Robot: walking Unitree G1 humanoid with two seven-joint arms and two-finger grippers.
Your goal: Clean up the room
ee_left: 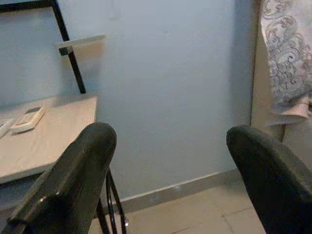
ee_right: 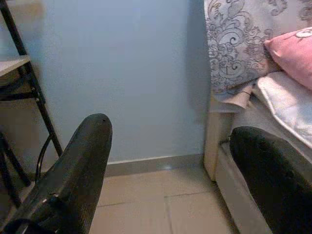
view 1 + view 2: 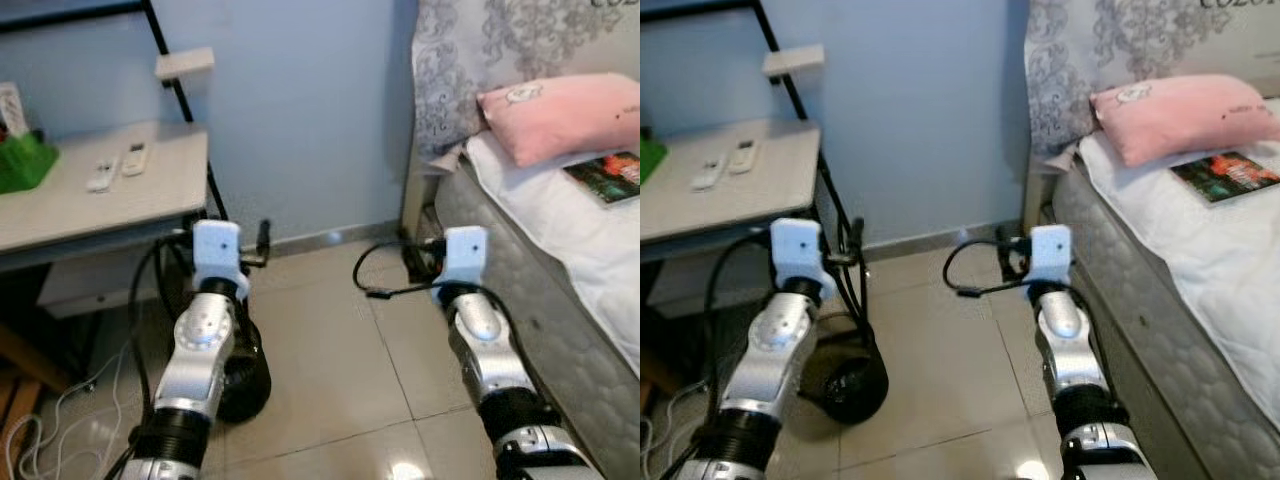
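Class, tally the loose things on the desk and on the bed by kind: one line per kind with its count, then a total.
Remote controls on the desk: 2, first, second
Green container at the desk's far left: 1
Pink pillow on the bed: 1
Book beside the pillow: 1
Total: 5

**Silver arms, black joints, white wrist blocks**

Each arm is a rounded silver shell with a ribbed black collar at its lower joint. The left arm (image 3: 200, 345) carries a white, boxy wrist block (image 3: 217, 250) with a small dark dot on its face; a black cable (image 3: 150, 275) loops beside it. The right arm (image 3: 487, 350) carries a matching white block (image 3: 465, 252), with a black cable (image 3: 375, 275) curling off it. The fingers (image 1: 73, 180) are long, black, matte and round-tipped.
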